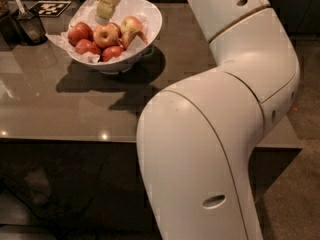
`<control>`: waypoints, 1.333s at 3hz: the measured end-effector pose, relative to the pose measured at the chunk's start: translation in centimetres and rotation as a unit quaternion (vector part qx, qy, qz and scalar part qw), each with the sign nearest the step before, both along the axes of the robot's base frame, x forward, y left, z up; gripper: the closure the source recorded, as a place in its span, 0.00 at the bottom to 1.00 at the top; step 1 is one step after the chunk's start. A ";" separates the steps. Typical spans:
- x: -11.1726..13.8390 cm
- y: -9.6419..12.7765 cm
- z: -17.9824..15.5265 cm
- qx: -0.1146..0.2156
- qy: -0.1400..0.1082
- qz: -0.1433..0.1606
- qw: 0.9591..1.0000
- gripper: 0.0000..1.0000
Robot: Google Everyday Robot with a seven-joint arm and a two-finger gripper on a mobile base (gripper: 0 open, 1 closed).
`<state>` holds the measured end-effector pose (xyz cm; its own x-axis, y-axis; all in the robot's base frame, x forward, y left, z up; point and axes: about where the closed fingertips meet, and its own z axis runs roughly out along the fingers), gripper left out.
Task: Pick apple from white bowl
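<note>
One gripper [102,18] hangs from above into the white bowl [153,20]. You cannot tell how wide it stands, because it reads as a single cream shape. Right under its tip, touching or nearly so, sits the apple [106,35], the biggest there, red running into golden-yellow with a stem dimple showing. That steep approach looks chosen to reach it without nudging its neighbours. Just beside the tip, toward the arm, lies a paler apple [131,25]. On the other side and nearer the camera crowd darker red apples [80,33], all bedded on crumpled paper [59,37]. Beyond are the grey table [55,109] and the white arm [225,114].
</note>
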<state>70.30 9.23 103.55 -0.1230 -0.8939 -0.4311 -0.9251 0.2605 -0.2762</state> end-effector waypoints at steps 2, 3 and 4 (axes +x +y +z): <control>1.7 3.2 -2.1 -0.009 0.000 0.024 1.000 0.00; 2.7 4.5 -3.7 -0.022 0.004 0.030 0.999 0.00; 3.7 4.7 -4.9 -0.029 0.006 0.027 0.999 0.00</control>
